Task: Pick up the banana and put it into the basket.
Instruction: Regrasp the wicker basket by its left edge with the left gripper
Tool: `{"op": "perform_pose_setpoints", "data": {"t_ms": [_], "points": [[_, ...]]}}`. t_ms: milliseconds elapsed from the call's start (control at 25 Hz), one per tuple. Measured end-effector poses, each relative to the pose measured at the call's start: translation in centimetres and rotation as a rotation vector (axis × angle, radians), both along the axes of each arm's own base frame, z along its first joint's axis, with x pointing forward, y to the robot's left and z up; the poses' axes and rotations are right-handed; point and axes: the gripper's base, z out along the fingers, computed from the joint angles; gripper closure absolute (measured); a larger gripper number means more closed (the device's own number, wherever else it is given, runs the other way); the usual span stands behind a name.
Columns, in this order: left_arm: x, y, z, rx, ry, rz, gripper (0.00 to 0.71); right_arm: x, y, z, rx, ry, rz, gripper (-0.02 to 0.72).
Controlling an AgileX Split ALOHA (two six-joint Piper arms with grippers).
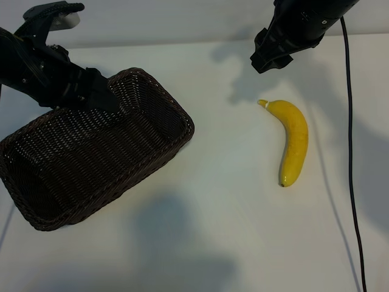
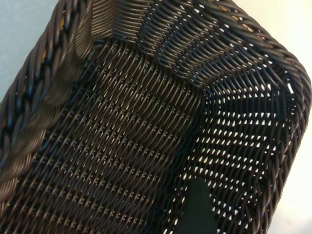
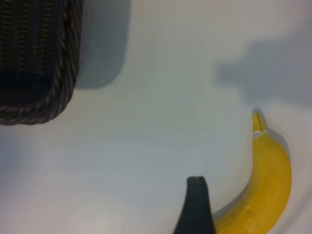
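Presently the task is not begun in substance: the banana lies untouched on the white table, at about three o'clock from the basket and well apart from it. The basket holds nothing that can be seen. Pick-up, carry and release all remain.

The right gripper hangs above the table at roughly twelve o'clock from the banana's stem end, clear of it, jaws spread wide and empty; in the right wrist view one fingertip shows just beside the fruit. The left gripper hovers over the basket's far rim, jaws likewise wide, gripping nothing.

Both grippers' fingers are visible in the exterior view. A dark cable hangs at right.
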Motion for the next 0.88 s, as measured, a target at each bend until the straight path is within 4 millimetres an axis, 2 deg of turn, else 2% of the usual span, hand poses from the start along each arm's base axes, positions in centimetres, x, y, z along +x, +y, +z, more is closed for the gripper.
{"op": "perform_pose_setpoints", "data": {"t_ms": [240,400,720,800,880], "points": [[0.0,0.0,0.2,-0.005,-0.002,0.021,0.115,0.0,0.0,0.0,0.001,0.005,-0.005,0.118],[-1.1,0.8,1.9,0.032,-0.011,0.106,0.115,-0.3,-0.1,-0.1,-0.001,0.039,-0.021,0.118],[-6.4,3.7,7.9,0.166,-0.096,0.387,0.115,-0.4,-0.1,-0.2,-0.004,0.062,-0.031,0.118],[-7.8,4.3,8.6,0.185,-0.104,0.451,0.115,-0.4,-0.1,-0.2,-0.003,0.062,-0.032,0.118],[-8.9,4.7,8.1,0.186,-0.094,0.503,0.115,-0.4,-0.1,-0.2,-0.003,0.062,-0.032,0.118]]}}
